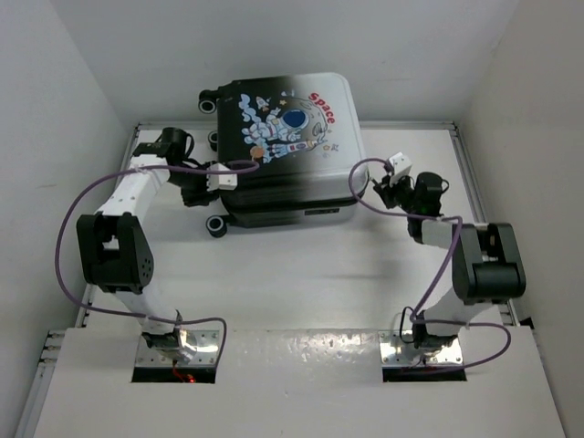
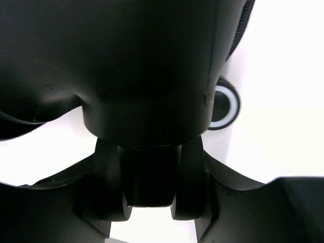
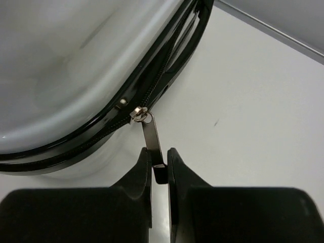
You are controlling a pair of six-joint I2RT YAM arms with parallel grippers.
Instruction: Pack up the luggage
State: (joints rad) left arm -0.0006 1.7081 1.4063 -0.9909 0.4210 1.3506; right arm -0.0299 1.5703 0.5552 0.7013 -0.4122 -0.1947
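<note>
On your left, the left gripper (image 1: 199, 190) sits at the left edge of the luggage (image 1: 292, 151), close to a black wheel (image 2: 190, 177); its fingers are about half open. The luggage lies closed, astronaut print up, at the far middle of the table (image 1: 301, 283). On your right, the right gripper (image 3: 159, 169) pinches the metal zipper pull (image 3: 150, 135) on the suitcase's right side.
</note>
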